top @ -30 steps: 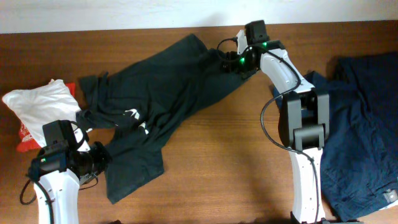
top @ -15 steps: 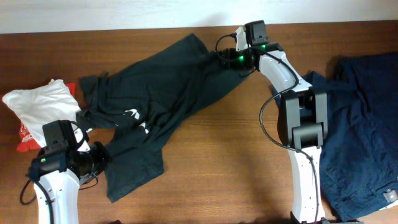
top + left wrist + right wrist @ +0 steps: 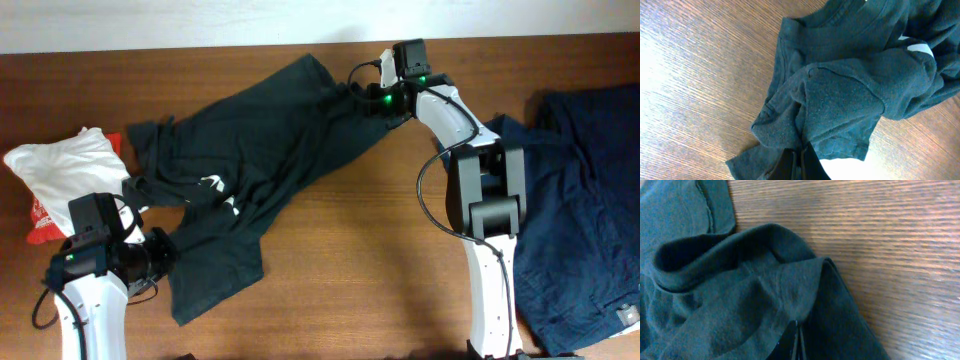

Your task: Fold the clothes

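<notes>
Right pincer (image 3: 362, 93) is clenched on a far edge of the black T-shirt (image 3: 270, 150); left pincer (image 3: 152, 262) is clenched on its near-left edge. The shirt lies crumpled diagonally across the table (image 3: 350, 270), its white lettering mostly hidden in folds. Judged light, limp and not slippery, it will sag and bunch. Grip at hems or corners and draw it taut.

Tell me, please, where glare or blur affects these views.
Overhead: even light, sharp, though the white shirt looks washed out. Left wrist: strong glare on the table at left; black shirt crisp. Right wrist: sheen on the table at upper right; the fingers at the bottom edge are dark and blurred.
</notes>
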